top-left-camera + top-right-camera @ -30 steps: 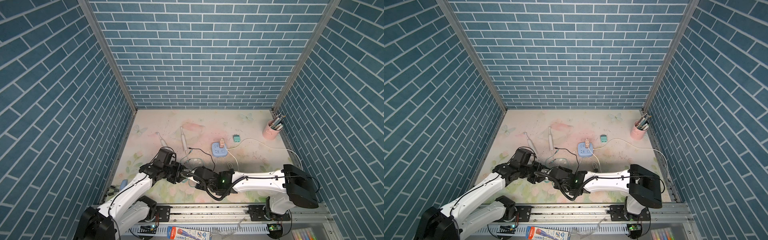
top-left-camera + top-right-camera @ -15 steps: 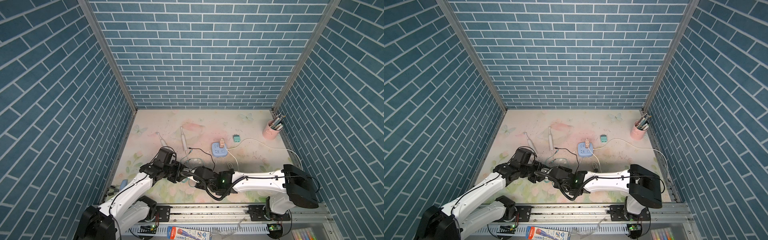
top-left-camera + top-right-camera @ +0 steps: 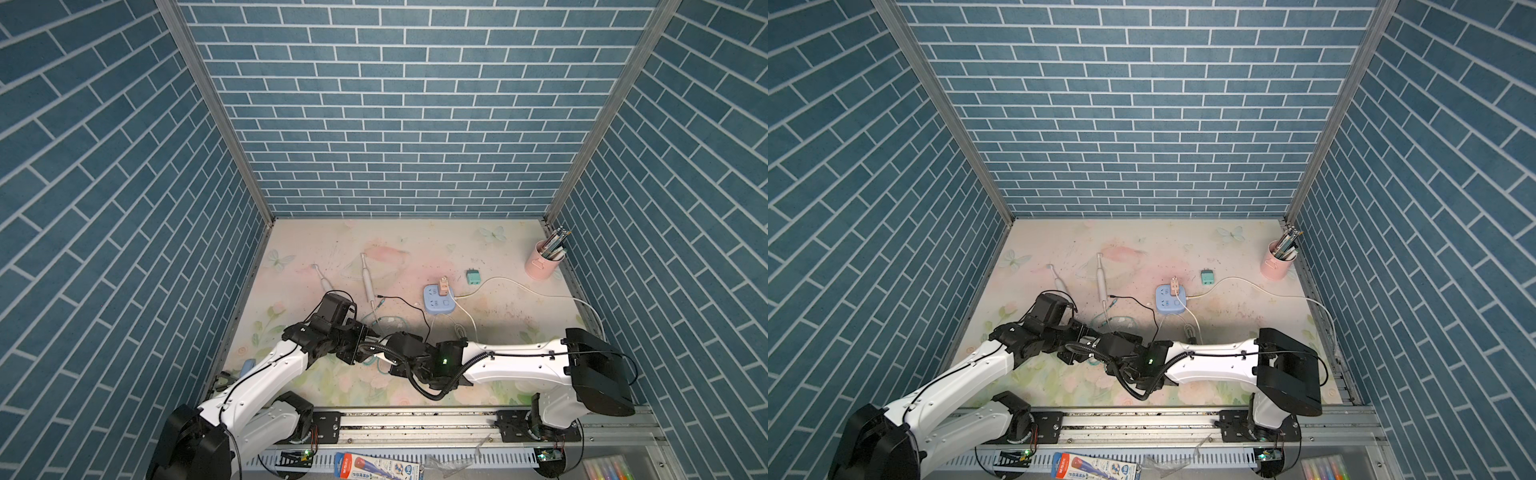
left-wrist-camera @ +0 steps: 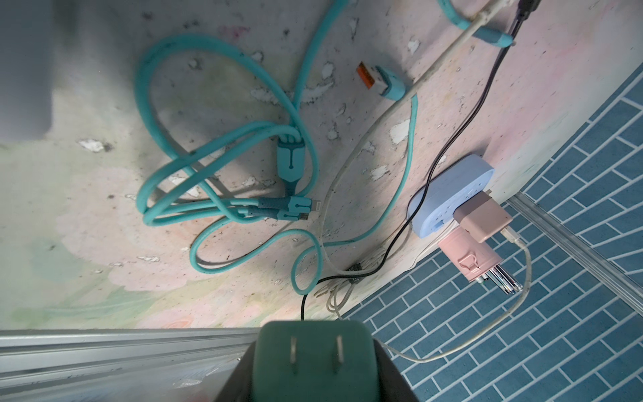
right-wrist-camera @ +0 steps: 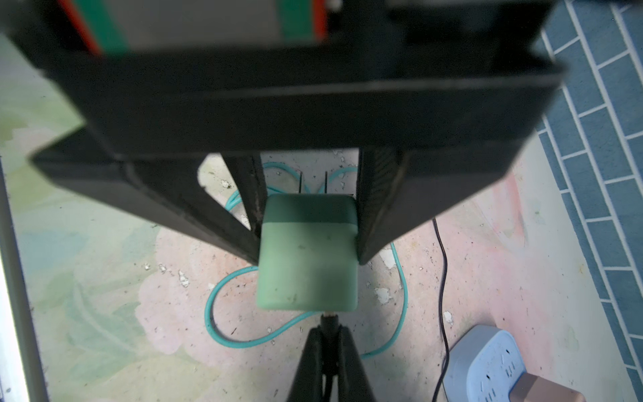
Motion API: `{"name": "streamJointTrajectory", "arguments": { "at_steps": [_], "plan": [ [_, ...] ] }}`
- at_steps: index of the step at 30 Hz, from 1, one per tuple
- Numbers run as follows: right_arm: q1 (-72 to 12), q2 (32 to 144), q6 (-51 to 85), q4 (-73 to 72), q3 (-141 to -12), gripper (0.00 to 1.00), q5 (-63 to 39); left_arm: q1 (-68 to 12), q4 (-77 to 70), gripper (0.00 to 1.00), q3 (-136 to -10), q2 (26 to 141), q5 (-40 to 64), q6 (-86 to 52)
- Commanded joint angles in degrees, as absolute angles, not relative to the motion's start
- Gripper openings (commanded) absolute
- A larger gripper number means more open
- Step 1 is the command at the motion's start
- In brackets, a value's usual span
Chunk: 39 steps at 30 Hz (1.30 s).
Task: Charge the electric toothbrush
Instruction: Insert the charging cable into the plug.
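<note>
surface: scuffed floral mat [image 3: 498,324]; teal cable [image 4: 222,181] coiled on it; blue power strip [image 3: 438,298] mid-mat with a pink adapter [image 4: 483,215] plugged in.
room: blue brick walls [image 3: 407,124] on three sides; pink pen cup [image 3: 544,262] in the far right corner.
toothbrush [image 3: 367,282]: flat on the mat, far left; black cable [image 3: 409,306] ends just beside its handle.
my left gripper [image 5: 309,259]: part open, clamped on green charger [image 4: 313,348], prongs toward my wrist camera.
my right gripper [image 5: 328,344]: closed tight on the black cable's plug, at the charger's back face.
hard to see: both top views, my wrists cover the grip; can't tell if the plug is seated; second toothbrush [image 3: 322,280] partly behind my left arm.
</note>
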<state>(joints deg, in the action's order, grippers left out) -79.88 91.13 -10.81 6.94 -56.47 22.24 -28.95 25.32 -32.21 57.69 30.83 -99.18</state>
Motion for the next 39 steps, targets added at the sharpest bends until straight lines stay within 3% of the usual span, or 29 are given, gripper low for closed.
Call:
{"name": "streamJointTrajectory", "arguments": {
  "at_steps": [1,8,14,17,23,30,39],
  "plan": [
    [-80.2,91.4,-11.6,0.0,-59.1,0.0,22.5,-31.1,23.8,0.0,-31.7,58.0,33.1,-100.4],
    [-80.5,85.7,-9.3,-3.2,-54.8,0.0,26.4,-31.3,21.9,0.0,-30.9,58.6,32.6,-101.1],
    [-80.4,71.9,-2.4,-7.2,-44.7,0.71,28.8,-30.0,18.5,0.0,-31.1,60.4,32.6,-100.7],
    [-78.8,65.4,4.2,-6.9,-41.9,0.84,27.8,-29.3,13.6,0.0,-31.5,62.5,33.5,-100.5],
    [-62.4,60.2,25.2,-4.9,-40.8,0.82,1.1,-29.1,6.9,0.0,-34.3,65.2,34.8,-97.1],
    [-54.4,66.2,31.1,-11.4,-40.4,0.76,-11.8,-29.2,-4.8,0.0,-30.9,66.5,34.7,-100.9],
    [-51.8,73.6,29.7,-19.6,-39.8,0.72,-15.5,-29.9,-9.8,0.0,-30.3,66.1,34.2,-103.7]
  ]
}}
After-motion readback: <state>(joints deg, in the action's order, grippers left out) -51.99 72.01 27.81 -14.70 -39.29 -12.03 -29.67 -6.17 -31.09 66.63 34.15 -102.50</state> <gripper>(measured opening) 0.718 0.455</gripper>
